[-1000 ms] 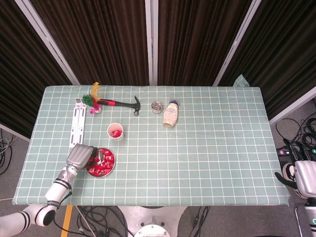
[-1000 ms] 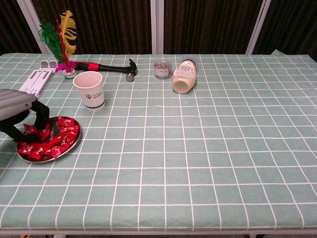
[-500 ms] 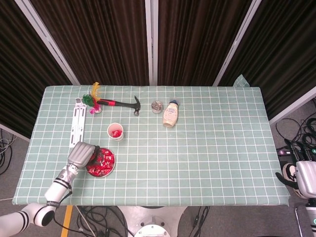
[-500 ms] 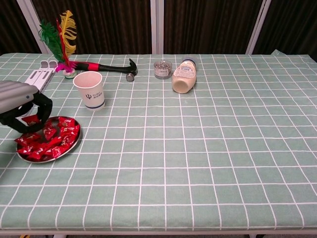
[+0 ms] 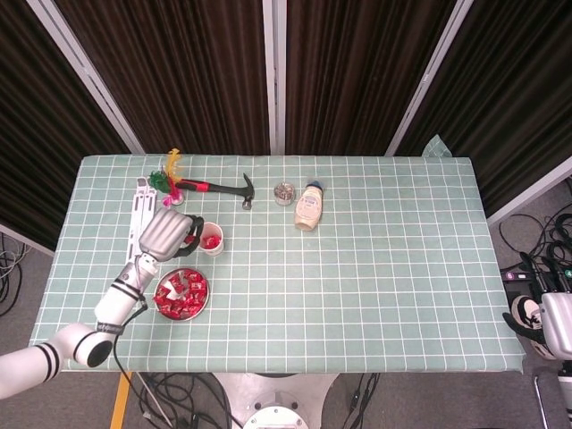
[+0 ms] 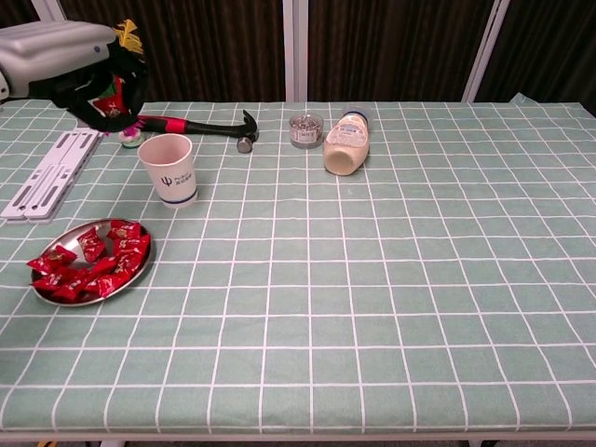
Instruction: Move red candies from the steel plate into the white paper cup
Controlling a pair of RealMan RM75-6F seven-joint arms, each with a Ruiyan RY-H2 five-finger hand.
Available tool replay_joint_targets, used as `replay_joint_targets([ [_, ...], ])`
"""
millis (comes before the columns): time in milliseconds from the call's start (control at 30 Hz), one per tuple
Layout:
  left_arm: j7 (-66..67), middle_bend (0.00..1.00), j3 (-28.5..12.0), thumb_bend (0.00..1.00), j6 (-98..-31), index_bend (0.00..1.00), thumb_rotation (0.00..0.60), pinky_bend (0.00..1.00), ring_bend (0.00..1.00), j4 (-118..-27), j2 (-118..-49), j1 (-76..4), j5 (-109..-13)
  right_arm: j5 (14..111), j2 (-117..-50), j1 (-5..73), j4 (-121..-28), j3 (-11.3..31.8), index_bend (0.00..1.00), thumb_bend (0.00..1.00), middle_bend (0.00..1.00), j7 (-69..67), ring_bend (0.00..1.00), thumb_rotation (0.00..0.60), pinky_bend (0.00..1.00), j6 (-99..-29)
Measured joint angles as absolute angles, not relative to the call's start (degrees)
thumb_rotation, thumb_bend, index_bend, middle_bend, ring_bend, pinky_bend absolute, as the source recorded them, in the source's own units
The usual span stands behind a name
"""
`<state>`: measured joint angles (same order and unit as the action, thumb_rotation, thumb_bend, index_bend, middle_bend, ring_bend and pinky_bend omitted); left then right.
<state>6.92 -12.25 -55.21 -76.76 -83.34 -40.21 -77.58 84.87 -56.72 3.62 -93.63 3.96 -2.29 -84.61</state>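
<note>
The steel plate point(image 5: 205, 303) point(image 6: 146, 261) lies near the table's front left, with several red candies point(image 5: 180, 294) point(image 6: 88, 264) on it. Just behind it stands the white paper cup point(image 5: 211, 239) point(image 6: 169, 168), upright, with red showing inside it in the head view. My left hand point(image 5: 172, 232) point(image 6: 73, 63) hovers raised above the table, just left of the cup, and pinches a red candy point(image 6: 109, 101) between its dark fingers. My right hand point(image 5: 551, 323) hangs off the table's front right corner, only partly seen.
Along the back left lie a hammer point(image 5: 223, 189) point(image 6: 200, 126), a feather shuttlecock point(image 5: 170, 179) point(image 6: 129, 138) and a long white bracket point(image 5: 140, 219) point(image 6: 51, 182). A small tin point(image 5: 284, 193) point(image 6: 305, 128) and a bottle lying on its side point(image 5: 308, 207) point(image 6: 346, 144) sit behind the centre.
My left hand has lifted off the plate with a candy and moved back and up towards the cup. The right hand has stayed where it was.
</note>
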Motion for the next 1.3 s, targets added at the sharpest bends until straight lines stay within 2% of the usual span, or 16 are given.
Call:
replay_joint_targets([
  [300, 5.10, 0.68, -13.92, 0.42, -48.26, 0.62, 0.600, 1.00, 0.86, -68.08, -88.57, -45.82, -73.51, 83.92, -56.67, 3.75, -93.50, 4.30, 0.06, 0.10, 0.24, -2.13, 0.09, 0.600, 0.27, -84.08],
  [700, 5.29, 0.50, -11.62, 0.40, -47.39, 0.43, 0.600, 1.00, 0.81, -68.11, -89.67, -46.31, -72.46, 83.55, -56.80, 3.57, -93.37, 4.33, 0.06, 0.10, 0.24, -2.14, 0.09, 0.600, 0.28, -84.02],
  [867, 4.25, 0.49, -11.75, 0.37, -51.95, 0.42, 0.600, 1.00, 0.81, -69.78, -88.92, -44.82, -73.47, 83.80, -56.64, 3.44, -93.50, 4.39, 0.06, 0.10, 0.24, -2.25, 0.09, 0.600, 0.28, -84.41],
  [1033, 2.17, 0.50, -10.62, 0.34, -61.15, 0.43, 0.600, 1.00, 0.81, -74.34, -85.53, -40.15, -76.67, 84.35, -56.73, 3.71, -93.45, 4.31, 0.06, 0.10, 0.24, -2.31, 0.09, 0.600, 0.28, -84.15],
  [1133, 1.44, 0.50, -8.25, 0.29, -65.59, 0.44, 0.600, 1.00, 0.81, -77.56, -82.58, -36.14, -79.05, 84.72, -56.91, 3.85, -93.38, 4.30, 0.06, 0.10, 0.24, -2.46, 0.09, 0.600, 0.28, -84.20],
  [1300, 2.12, 0.48, -2.49, 0.20, -66.78, 0.41, 0.600, 1.00, 0.81, -79.65, -80.31, -32.45, -82.07, 85.19, -56.97, 3.80, -93.41, 4.10, 0.06, 0.10, 0.24, -2.59, 0.09, 0.600, 0.28, -84.34],
])
